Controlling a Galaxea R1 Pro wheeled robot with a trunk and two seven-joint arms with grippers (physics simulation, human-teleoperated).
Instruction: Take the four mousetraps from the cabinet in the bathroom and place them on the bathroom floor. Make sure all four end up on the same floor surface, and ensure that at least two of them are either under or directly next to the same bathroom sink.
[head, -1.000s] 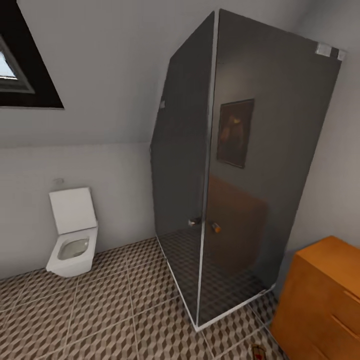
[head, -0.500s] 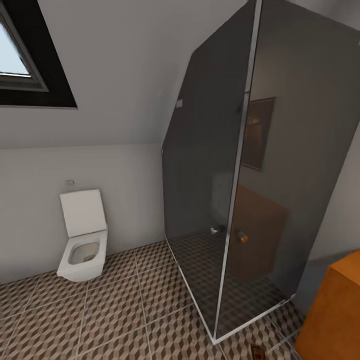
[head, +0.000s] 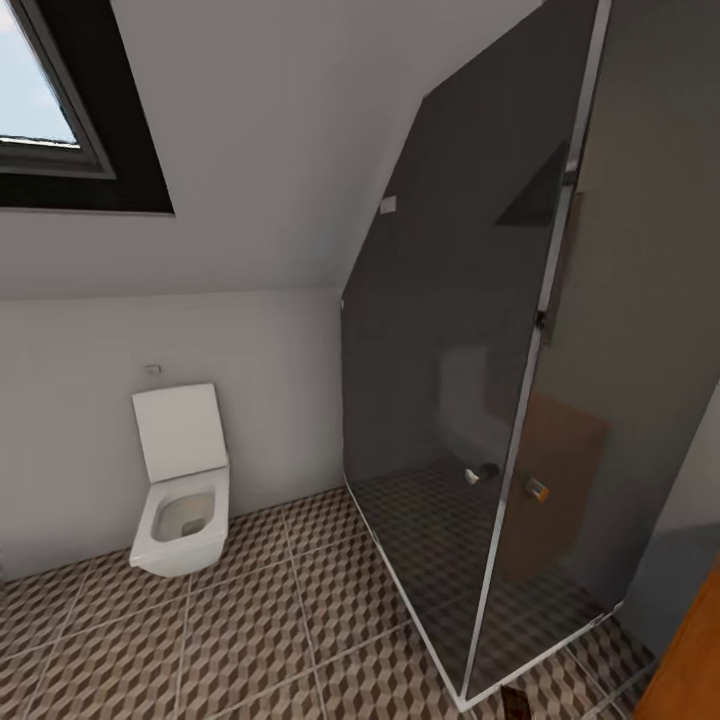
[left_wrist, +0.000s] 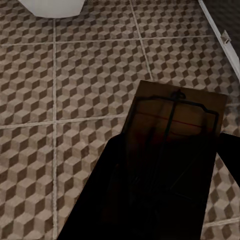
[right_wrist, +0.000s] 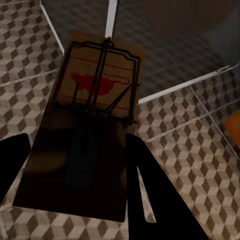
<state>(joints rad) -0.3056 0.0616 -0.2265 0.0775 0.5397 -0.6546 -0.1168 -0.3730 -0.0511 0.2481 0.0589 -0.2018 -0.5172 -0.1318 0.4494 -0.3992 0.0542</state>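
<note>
white toilet (head: 180, 490) — lid up, glass shower enclosure (head: 500, 400), skylight window (head: 50, 110)

A white toilet (head: 180, 495) stands beside a dark glass shower enclosure (head: 500, 400) under a skylight (head: 40, 100).

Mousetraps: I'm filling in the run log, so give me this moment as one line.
left claw: holds mousetrap | right claw: holds mousetrap | both above bathroom floor | ahead: toilet, shower enclosure
</note>
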